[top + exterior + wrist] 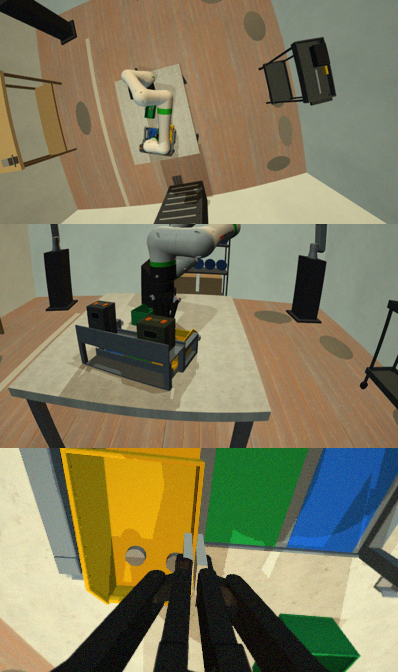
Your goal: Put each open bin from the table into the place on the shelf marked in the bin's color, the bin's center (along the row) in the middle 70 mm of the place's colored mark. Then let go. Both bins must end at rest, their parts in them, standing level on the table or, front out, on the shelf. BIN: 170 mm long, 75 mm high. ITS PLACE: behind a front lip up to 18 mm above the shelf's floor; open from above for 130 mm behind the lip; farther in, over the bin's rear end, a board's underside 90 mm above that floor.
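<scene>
My gripper's fingers are together, pinching one side wall of the yellow bin. Two round parts sit in it. Across the hand lie the shelf's green mark, then blue; the green bin stands nearby on the table.
</scene>
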Available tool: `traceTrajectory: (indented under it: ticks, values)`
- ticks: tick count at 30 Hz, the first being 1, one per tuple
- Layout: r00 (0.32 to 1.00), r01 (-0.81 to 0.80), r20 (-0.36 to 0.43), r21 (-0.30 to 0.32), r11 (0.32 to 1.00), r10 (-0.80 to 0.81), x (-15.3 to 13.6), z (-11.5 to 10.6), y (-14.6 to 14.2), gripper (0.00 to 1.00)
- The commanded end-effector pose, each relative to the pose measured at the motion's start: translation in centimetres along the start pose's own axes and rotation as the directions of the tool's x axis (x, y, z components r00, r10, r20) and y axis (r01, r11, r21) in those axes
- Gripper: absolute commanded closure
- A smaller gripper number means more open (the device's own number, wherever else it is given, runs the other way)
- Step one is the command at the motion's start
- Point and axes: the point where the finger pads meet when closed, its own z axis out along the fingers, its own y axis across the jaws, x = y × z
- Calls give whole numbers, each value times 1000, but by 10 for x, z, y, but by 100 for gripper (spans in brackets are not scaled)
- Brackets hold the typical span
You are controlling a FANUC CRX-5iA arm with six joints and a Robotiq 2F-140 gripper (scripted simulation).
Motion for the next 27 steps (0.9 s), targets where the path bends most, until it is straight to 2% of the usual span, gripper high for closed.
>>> traceTrajectory:
  ticks: [1,27]
  values:
    - [1000,0,-1,0,1000,0,0,0,0,100]
    - [1000,0,-9,0,1000,0,10,-1,0,100]
